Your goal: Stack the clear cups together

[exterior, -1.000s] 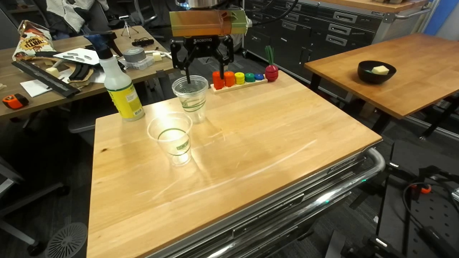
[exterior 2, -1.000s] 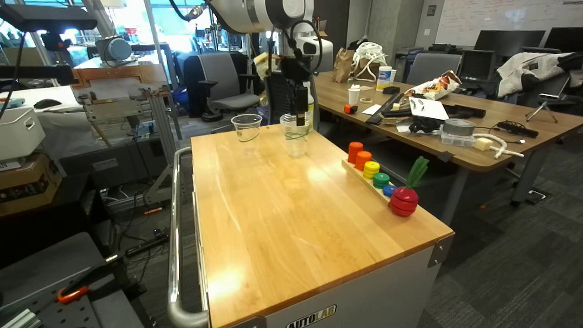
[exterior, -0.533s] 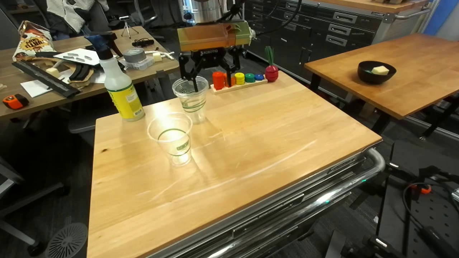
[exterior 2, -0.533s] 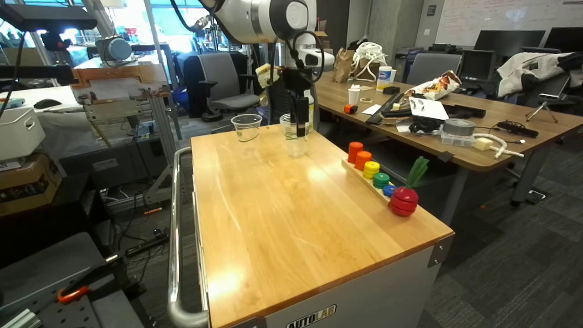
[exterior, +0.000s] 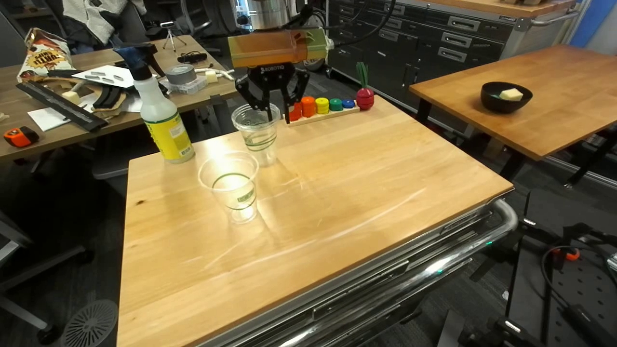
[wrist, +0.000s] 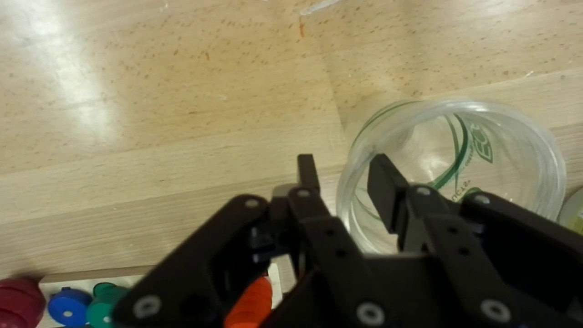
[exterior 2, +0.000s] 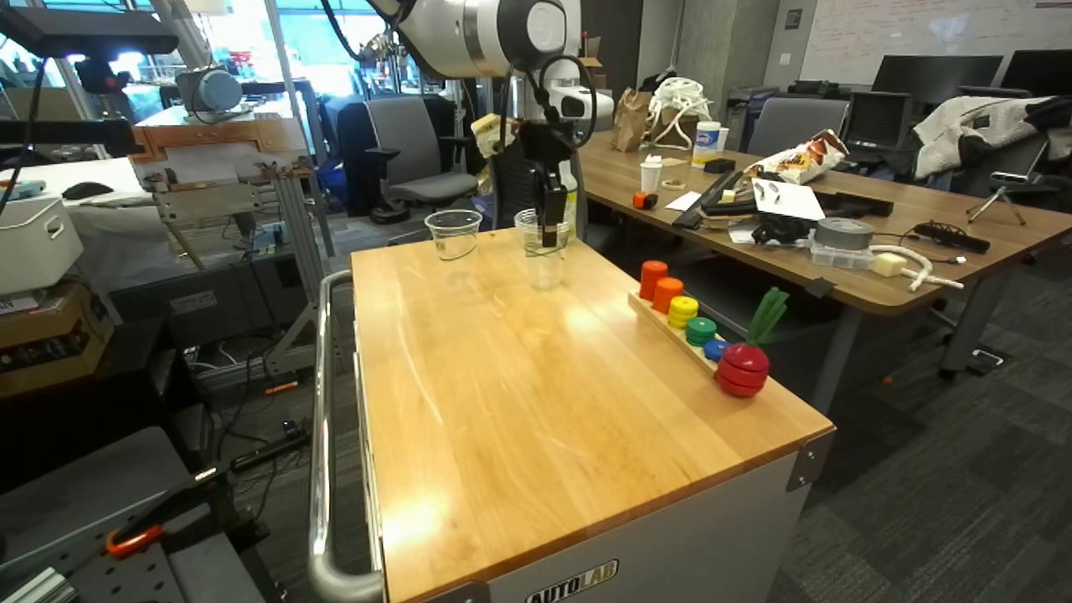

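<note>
Nested clear cups stand upright near the back of the wooden table, several rims showing one above another. A single clear cup with a green band stands apart, upright; it shows in both exterior views as a lone cup beside the nested cups. My gripper is at the nested cups' rim. In the wrist view the gripper straddles the rim: one finger is inside the cup, the other outside. Gaps show on both sides of the wall, so the jaws are part-way apart, not clamped.
A yellow-labelled spray bottle stands at the table's back corner, close to the cups. Behind my outer finger lies a wooden rack with coloured discs, with a red radish toy at its end. A metal handle rail edges the cart.
My gripper came down to the nested cups, with one finger dropping inside the rim. Its fingers have since drawn much closer together around the wall. The cups have not moved.
</note>
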Robot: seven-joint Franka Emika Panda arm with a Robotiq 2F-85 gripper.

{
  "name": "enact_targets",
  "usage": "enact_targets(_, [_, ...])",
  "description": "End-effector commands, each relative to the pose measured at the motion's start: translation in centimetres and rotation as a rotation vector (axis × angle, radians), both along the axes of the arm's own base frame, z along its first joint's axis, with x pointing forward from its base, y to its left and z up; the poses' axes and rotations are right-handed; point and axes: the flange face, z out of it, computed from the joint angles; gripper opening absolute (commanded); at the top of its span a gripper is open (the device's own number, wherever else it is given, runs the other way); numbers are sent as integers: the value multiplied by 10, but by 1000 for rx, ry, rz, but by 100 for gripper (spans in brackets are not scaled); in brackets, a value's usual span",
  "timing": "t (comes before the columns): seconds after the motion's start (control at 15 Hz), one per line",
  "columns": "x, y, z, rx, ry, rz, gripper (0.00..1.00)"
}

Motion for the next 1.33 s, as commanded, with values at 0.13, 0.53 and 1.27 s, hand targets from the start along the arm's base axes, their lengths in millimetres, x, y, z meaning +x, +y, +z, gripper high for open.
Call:
enact_targets(0.13, [3,6,10,-9,11,9,3])
enact_targets(0.53, [-1,-1,22,40,19,-25,7])
enact_targets(1.27, [-49,24,166,330,-189,34,7])
